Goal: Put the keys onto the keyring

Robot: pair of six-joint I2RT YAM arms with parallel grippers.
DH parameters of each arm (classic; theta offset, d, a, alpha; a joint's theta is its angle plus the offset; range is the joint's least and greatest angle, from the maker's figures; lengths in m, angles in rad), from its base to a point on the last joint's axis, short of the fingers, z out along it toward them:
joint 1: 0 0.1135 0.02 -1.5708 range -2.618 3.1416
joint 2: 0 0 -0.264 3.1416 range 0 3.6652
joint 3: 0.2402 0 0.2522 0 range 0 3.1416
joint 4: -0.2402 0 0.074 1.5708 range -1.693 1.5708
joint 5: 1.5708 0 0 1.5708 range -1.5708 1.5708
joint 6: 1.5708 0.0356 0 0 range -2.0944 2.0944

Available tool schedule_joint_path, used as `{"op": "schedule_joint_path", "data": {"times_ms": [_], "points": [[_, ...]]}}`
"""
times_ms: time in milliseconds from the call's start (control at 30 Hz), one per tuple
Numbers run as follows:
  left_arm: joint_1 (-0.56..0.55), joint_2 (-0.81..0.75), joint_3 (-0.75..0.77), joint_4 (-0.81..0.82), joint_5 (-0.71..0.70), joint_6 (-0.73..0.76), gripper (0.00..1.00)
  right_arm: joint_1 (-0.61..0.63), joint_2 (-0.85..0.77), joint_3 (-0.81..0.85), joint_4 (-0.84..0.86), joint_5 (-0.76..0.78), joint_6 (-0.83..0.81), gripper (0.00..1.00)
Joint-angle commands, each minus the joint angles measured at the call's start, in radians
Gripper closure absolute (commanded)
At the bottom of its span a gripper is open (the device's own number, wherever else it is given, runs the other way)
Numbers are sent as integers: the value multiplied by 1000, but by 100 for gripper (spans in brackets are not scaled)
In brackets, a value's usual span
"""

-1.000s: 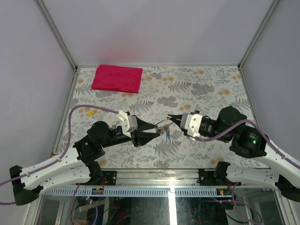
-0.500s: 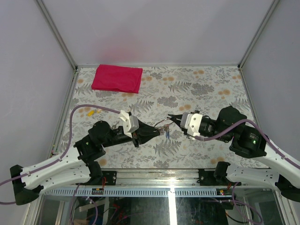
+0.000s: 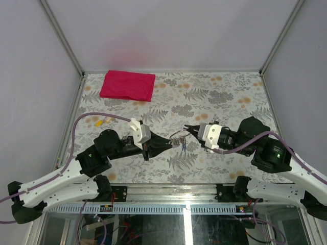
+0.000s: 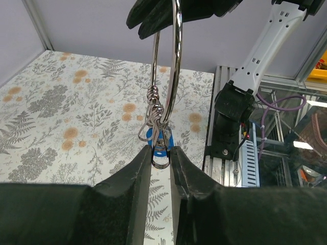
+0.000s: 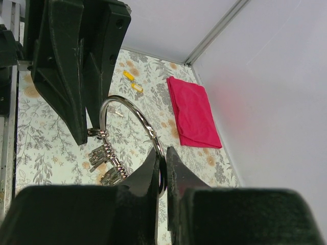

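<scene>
Right gripper (image 5: 162, 164) clamped on large silver wire keyring (image 4: 177, 61), held upright above the table | left gripper (image 4: 161, 158) pinched onto small silver loop (image 4: 161, 166) | two blue-headed metal keys (image 4: 160, 142) dangle just beyond left fingertips, below keyring; left arm nearer.

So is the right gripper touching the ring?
Touching. The right wrist view shows the right gripper pinched shut on the ring, with the wire passing between its fingertips.

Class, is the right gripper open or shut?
Shut: the right gripper pinches the large metal ring between its fingertips, seen in the right wrist view.
</scene>
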Motion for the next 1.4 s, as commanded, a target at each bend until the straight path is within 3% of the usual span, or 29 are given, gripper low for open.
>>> {"op": "schedule_joint_path", "data": {"times_ms": [0,567,700,900,1167,1367], "points": [[-5,-5,37,-57,20,3,79,2,-22,2,62,29,-7,98],[-5,27,25,0,26,-16,73,3,0,13,87,-4,9,98],[-4,12,15,23,37,-25,65,2,4,13,91,-11,18,98],[-4,17,8,43,34,-31,65,2,11,17,93,-15,24,98],[-5,19,7,44,22,-26,81,3,8,16,89,-12,24,98],[-5,13,12,27,12,-24,86,2,5,15,85,-6,22,98]]}}
